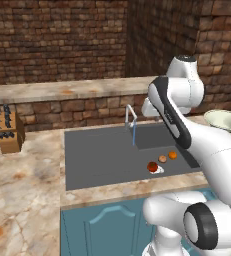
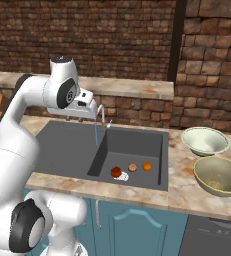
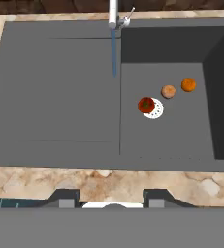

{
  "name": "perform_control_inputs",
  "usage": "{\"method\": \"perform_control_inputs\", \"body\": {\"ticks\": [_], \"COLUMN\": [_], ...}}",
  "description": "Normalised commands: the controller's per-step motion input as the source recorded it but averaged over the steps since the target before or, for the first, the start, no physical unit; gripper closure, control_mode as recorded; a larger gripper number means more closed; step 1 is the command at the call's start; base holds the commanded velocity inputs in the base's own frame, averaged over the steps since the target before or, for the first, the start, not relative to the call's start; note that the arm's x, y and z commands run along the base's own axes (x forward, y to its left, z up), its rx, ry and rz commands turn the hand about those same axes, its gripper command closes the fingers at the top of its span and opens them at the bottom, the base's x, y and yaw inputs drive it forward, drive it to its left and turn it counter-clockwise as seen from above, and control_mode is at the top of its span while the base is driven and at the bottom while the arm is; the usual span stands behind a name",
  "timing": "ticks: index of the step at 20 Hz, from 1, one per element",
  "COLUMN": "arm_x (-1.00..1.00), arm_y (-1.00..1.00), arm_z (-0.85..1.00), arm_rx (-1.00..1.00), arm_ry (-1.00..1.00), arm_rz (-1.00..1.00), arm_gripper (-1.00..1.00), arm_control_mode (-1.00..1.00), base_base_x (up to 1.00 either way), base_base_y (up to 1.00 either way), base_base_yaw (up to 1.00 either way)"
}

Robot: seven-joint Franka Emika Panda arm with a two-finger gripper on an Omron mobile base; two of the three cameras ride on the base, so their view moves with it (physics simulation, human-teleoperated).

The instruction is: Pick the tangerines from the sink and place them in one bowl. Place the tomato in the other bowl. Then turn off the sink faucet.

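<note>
Brick-walled kitchen, marble counter, water running into the sink.
Left base view: tomato point(image 1: 152, 166) and two tangerines point(image 1: 167, 157) lie in the sink point(image 1: 102, 155).
Right base view: cream bowl point(image 2: 205, 141) and olive-tan bowl point(image 2: 221, 175) stand beside it.
Hand view: gripper point(image 3: 113, 197) jaws wide open, empty; faucet point(image 3: 114, 17) above.

Sink point(image 1: 102, 155) matt dark grey, smooth, like stone composite. Sink faucet point(image 1: 131, 116) thin polished silver metal. Bench point(image 1: 22, 195) glossy marble-like stone, beige with orange veins. Back wall point(image 1: 57, 35), upper part of frame: rough red-brown brick. Knife block point(image 1: 8, 131) at left: light wood, dark handles. Cabinet door point(image 2: 137, 230) smooth teal paint. Arm point(image 2: 17, 145) glossy white plastic.
</note>
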Motion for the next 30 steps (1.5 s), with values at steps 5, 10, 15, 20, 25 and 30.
{"method": "perform_control_inputs", "body": {"ticks": [5,10,15,20,25,30], "arm_x": [0.00,0.00,0.00,0.07,0.10,0.03], "arm_y": [-0.12,-0.28,-0.28,-0.35,-0.37,-0.34], "arm_z": [-0.08,-0.31,-0.36,-0.31,-0.28,-0.22], "arm_rx": [0.04,0.03,0.02,0.07,0.13,0.12], "arm_ry": [-0.08,-0.11,-0.01,0.10,0.24,0.24], "arm_rz": [0.00,0.00,0.00,0.00,-0.02,-0.06], "arm_gripper": [-1.00,-1.00,-1.00,-1.00,-1.00,-1.00], "arm_control_mode": [-1.00,-1.00,-1.00,-1.00,-1.00,-1.00], "base_base_x": [0.00,0.00,0.00,0.00,0.00,0.00], "base_base_y": [0.00,0.00,0.00,0.00,0.00,0.00], "base_base_yaw": [0.00,0.00,0.00,0.00,0.00,0.00]}}
